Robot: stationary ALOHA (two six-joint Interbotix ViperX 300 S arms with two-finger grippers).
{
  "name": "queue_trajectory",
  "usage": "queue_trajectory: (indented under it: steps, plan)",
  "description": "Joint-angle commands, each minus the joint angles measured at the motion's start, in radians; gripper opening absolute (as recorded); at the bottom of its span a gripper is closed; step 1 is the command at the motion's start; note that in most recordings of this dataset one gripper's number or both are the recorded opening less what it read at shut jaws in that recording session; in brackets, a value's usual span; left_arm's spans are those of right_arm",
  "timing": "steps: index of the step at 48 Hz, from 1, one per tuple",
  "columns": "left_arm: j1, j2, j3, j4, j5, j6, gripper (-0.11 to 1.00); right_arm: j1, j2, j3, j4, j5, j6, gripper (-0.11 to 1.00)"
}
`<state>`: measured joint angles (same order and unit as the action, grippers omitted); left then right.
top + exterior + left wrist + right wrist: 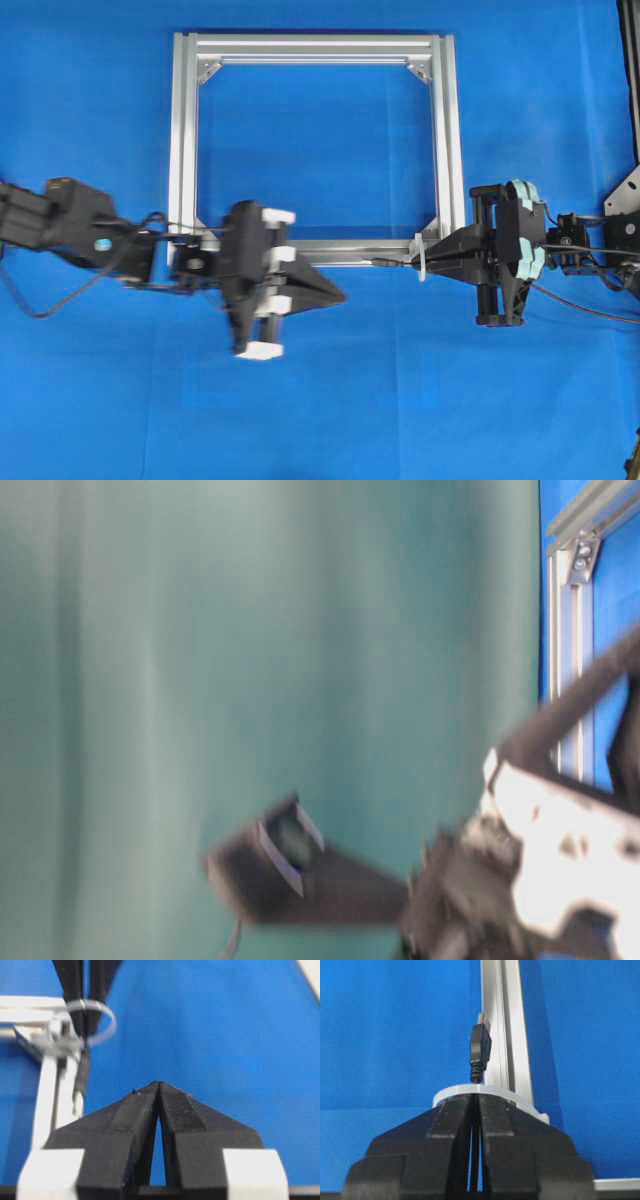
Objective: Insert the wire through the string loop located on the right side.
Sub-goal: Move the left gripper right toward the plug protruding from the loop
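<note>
**Wire plug through the loop at the frame's lower right corner**

The aluminium frame lies flat on the blue bench and serves as the landmark here. Just below the left half of its bottom rail hovers the left end effector, its 2 black fingers pressed together tip to tip with nothing between them; the left wrist view confirms the tips meet over bare blue cloth. The table-level view shows this arm only as a blur.

Further right along the same bottom rail, the plug end of the wire lies just beside the rail, its silvery tip pointing toward the left end effector. In the right wrist view the plug stands past the string loop, with the thin cable running back through the loop's ring. The loop sits at the frame's lower right corner, upright against the rail.

Immediately right of that corner, the right end effector has its 2 fingers closed on the wire, tips right at the loop. Its arm stretches off toward the bench's right edge.
</note>
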<state>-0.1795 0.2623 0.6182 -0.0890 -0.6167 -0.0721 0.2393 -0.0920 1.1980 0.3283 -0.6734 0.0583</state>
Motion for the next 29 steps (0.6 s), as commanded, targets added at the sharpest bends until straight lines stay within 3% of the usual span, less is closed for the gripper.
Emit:
queue_trajectory:
  steps: [1, 11, 29]
  plan:
    - [0.011, 0.008, -0.091, 0.002, 0.043, 0.002, 0.0, -0.002, -0.005, -0.014, 0.003, -0.006, -0.002, -0.04]
    - [0.02, 0.063, -0.21, 0.009, 0.127, 0.003, 0.0, -0.002, -0.005, -0.012, 0.002, -0.006, -0.002, -0.04]
    - [0.031, 0.064, -0.221, 0.009, 0.186, 0.0, 0.0, -0.002, -0.005, -0.012, 0.002, -0.005, -0.002, -0.04]
